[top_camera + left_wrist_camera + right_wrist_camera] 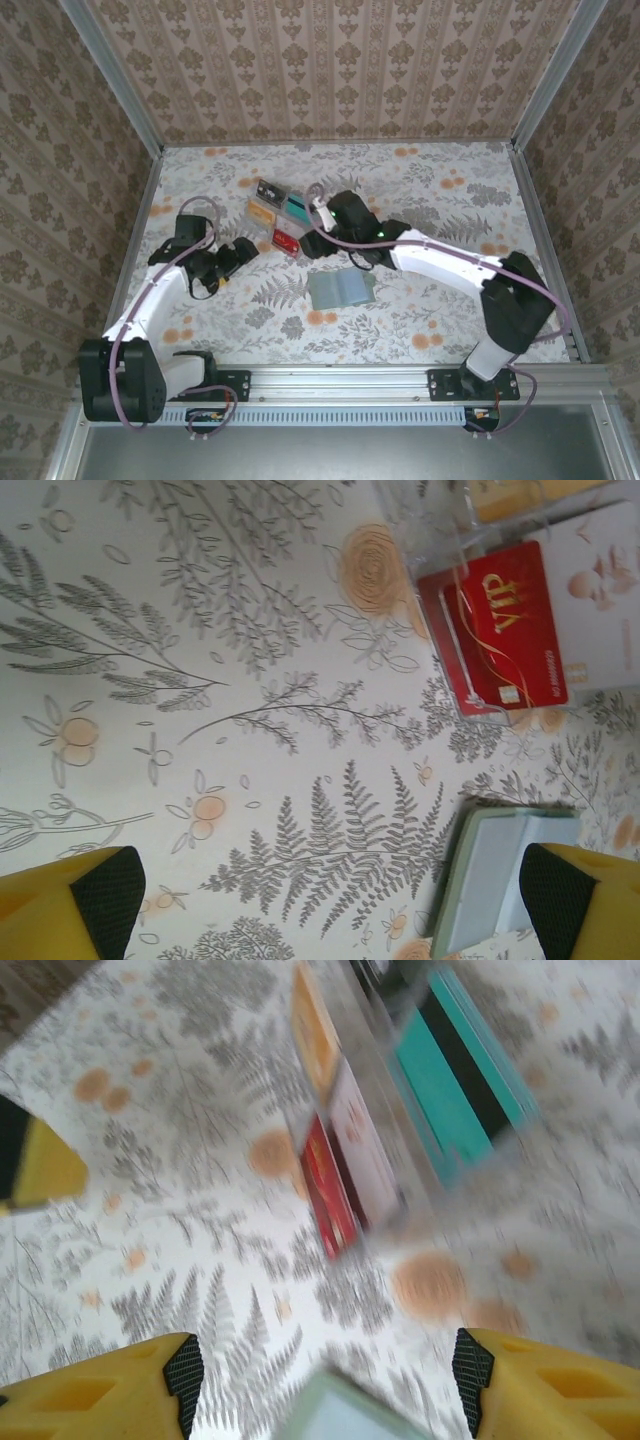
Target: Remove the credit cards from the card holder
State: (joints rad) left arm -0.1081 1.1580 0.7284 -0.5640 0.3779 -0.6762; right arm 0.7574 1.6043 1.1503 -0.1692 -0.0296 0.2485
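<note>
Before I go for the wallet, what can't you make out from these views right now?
Top view: the card holder is too small to tell whether cards sit in its slots.
Left wrist view: the bottom edge cuts the card holder off partway.
Right wrist view: motion blur smears the clear tray; the print on its cards is unreadable.

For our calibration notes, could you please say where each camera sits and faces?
Top external: above and behind, looking down at the table; left arm, right arm show.
Left wrist: on its arm, facing the table; open left tool shows.
Right wrist: on its arm, blurred, facing the tray; open right tool shows.
Shared: both wrists catch the card holder and red card.
</note>
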